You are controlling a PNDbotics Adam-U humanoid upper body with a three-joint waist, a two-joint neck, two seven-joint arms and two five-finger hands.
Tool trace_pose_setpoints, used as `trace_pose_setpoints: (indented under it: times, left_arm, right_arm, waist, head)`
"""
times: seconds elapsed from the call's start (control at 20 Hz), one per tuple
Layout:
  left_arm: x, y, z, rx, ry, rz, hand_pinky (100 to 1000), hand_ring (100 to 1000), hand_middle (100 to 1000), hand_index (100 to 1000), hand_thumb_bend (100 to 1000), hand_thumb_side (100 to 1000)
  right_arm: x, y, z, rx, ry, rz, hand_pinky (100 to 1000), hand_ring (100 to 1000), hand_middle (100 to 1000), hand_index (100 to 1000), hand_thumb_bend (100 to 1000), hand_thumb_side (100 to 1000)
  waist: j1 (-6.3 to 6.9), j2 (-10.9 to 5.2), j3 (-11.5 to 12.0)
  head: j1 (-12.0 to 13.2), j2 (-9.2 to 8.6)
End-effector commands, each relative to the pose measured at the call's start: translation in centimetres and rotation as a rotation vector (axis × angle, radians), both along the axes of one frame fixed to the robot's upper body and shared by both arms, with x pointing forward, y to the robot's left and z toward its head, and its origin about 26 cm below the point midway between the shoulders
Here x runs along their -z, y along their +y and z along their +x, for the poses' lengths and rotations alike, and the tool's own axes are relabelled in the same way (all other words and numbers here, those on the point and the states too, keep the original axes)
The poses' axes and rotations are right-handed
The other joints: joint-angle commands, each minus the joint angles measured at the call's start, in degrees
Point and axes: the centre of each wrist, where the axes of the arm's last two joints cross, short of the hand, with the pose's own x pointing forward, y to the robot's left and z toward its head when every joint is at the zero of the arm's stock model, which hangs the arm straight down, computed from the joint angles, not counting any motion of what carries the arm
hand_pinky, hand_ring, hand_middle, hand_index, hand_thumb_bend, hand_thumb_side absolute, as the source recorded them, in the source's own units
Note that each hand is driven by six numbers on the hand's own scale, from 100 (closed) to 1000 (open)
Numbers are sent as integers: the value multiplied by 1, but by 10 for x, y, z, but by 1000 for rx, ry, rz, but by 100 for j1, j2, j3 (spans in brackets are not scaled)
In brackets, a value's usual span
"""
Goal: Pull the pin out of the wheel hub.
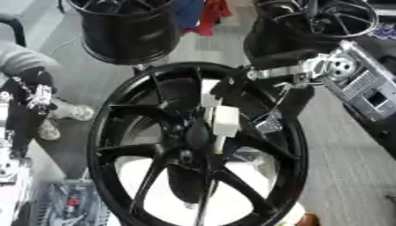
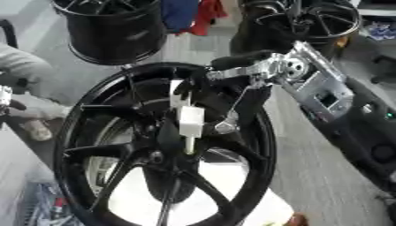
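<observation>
A large black wheel hub (image 1: 154,114) with several spokes lies flat, face up, and fills the middle of both views. Beside its centre stand two pins with white block-shaped handles (image 1: 226,120), the front one with a thin pale shaft (image 1: 219,145) that points down at the hub (image 1: 188,155). My right arm (image 1: 329,66), silver and black, comes in from the upper right. My right hand (image 1: 230,86) sits over the hub's upper rim, its dark fingers open beside the rear white handle. My left hand shows at the left edge of both views.
Two more black wheel hubs stand behind, one at the upper left (image 1: 127,26) and one at the upper right (image 1: 325,20). A person's grey trouser leg and shoes (image 1: 71,111) show at the left edge. Tools lie at the lower left (image 1: 70,203).
</observation>
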Motion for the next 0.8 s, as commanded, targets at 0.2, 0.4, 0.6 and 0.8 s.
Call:
trace_pose_setpoints:
  times: [0.2, 0.4, 0.6, 0.8]
  left_arm:
    - [-10, -1, 1, 13, -32, 16, 449, 612, 638, 781, 225, 599]
    - [-10, -1, 1, 13, -32, 15, 448, 612, 638, 781, 225, 599]
    - [-10, -1, 1, 14, -32, 15, 448, 612, 638, 781, 224, 599]
    - [-10, -2, 1, 15, -33, 15, 449, 612, 638, 782, 224, 600]
  right_arm:
    - [1, 0, 6, 7, -20, -17, 834, 824, 830, 960, 314, 327]
    - [4, 3, 7, -1, -18, -20, 826, 815, 825, 959, 314, 326]
    - [8, 6, 7, -10, -10, -24, 810, 805, 820, 958, 311, 323]
    - [13, 9, 8, -18, 5, -28, 787, 794, 814, 957, 308, 324]
  waist:
    - [30, -51, 21]
    - [28, -48, 25]
    - [26, -45, 29]
    - [27, -46, 32]
  head:
    - [-24, 26]
    - [-31, 26]
    - [-37, 26]
    - [-38, 26]
